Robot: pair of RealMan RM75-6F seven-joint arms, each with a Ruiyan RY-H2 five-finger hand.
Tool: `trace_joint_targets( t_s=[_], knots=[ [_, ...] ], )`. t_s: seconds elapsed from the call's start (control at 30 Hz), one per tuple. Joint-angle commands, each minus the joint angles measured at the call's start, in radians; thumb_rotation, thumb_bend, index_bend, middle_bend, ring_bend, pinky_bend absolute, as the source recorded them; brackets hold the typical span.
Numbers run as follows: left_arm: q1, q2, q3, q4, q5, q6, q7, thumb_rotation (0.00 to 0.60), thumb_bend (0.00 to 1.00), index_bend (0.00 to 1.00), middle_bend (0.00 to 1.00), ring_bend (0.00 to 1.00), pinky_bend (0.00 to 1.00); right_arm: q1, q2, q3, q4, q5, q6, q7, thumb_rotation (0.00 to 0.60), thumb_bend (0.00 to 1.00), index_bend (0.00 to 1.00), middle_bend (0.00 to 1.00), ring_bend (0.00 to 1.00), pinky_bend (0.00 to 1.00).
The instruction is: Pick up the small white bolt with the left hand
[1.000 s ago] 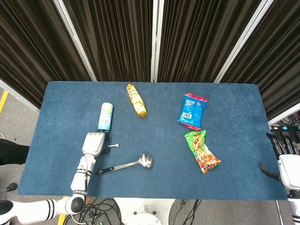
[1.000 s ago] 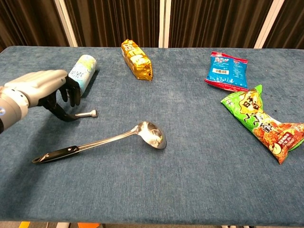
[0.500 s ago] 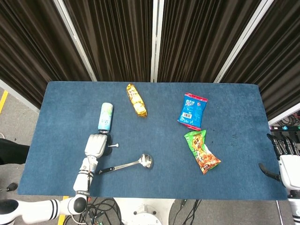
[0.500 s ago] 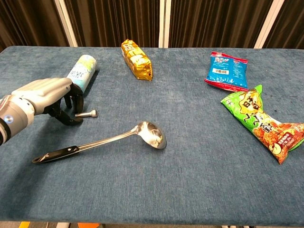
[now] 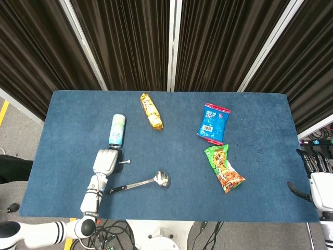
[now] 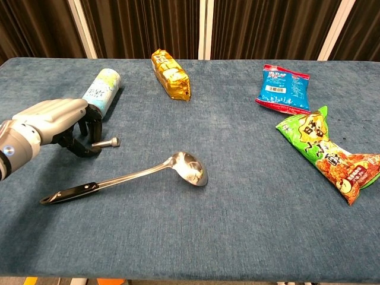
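Observation:
The small white bolt (image 6: pixel 108 142) lies on the blue table (image 6: pixel 237 225) at the left, its head pointing right; it also shows as the bolt (image 5: pixel 125 162) in the head view. My left hand (image 6: pixel 54 120) is curled over its left end, with dark fingers (image 6: pixel 89 127) and thumb closed on the shank. The bolt stays at table level. In the head view the left hand (image 5: pixel 105 161) sits just left of the bolt. My right hand (image 5: pixel 316 174) hangs off the table's right edge, fingers apart, holding nothing.
A ladle (image 6: pixel 136 177) lies just in front of the bolt. A pale can (image 6: pixel 103 86) lies on its side right behind the left hand. A yellow snack pack (image 6: pixel 171 75), a blue packet (image 6: pixel 283 88) and a green snack bag (image 6: pixel 326 151) lie farther right.
My left hand has moved in on the bolt and its fingers have closed around the bolt's left end, nudging the bolt slightly left. The right hand has stayed still.

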Motion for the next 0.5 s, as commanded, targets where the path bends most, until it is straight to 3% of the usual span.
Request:
trace_joint_targets(
  t_s=[0.03, 0.5],
  knots=[
    [0.000, 0.006, -0.002, -0.005, 0.005, 0.002, -0.006, 0.600, 0.34, 0.57, 0.48, 0.40, 0.50, -0.001, 0.001, 0.000, -0.001, 0.000, 0.001, -0.001, 0.600, 0.13, 0.09, 0.14, 0.00, 0.03],
    [0.017, 0.126, 0.019, -0.124, 0.055, 0.030, 0.002, 0.600, 0.36, 0.58, 0.48, 0.40, 0.51, -0.006, -0.002, -0.001, -0.003, -0.003, 0.009, -0.004, 0.600, 0.13, 0.09, 0.14, 0.00, 0.03]
  ],
)
